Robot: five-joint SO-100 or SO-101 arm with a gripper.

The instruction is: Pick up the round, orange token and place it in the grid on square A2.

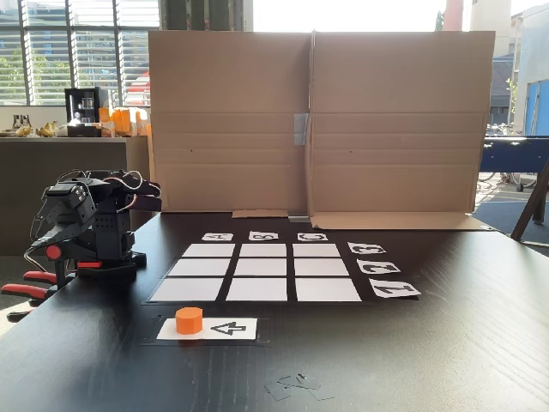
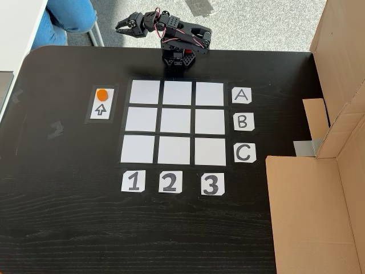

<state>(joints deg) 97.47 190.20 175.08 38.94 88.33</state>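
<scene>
The orange token (image 1: 189, 320) (image 2: 101, 94) stands upright on the end of a white card with a black arrow (image 1: 225, 328) (image 2: 102, 108), beside the grid's column 1. The grid (image 1: 262, 270) (image 2: 177, 122) is a 3x3 array of white cells. Square A2 (image 1: 199, 267) (image 2: 177, 92) is the bare middle cell of the line marked A. The black arm (image 1: 90, 225) sits folded at the table edge next to the A line. My gripper (image 2: 121, 25) hangs past the table edge, far from the token, jaws together and holding nothing.
Letter cards A, B, C (image 2: 242, 95) and number cards 1, 2, 3 (image 2: 170, 182) edge the grid. A tall cardboard wall (image 1: 313, 120) (image 2: 336, 74) stands beyond the number 3 side. Red clamps (image 1: 26, 287) hold the arm's base. A person's legs (image 2: 68, 14) are past the table corner.
</scene>
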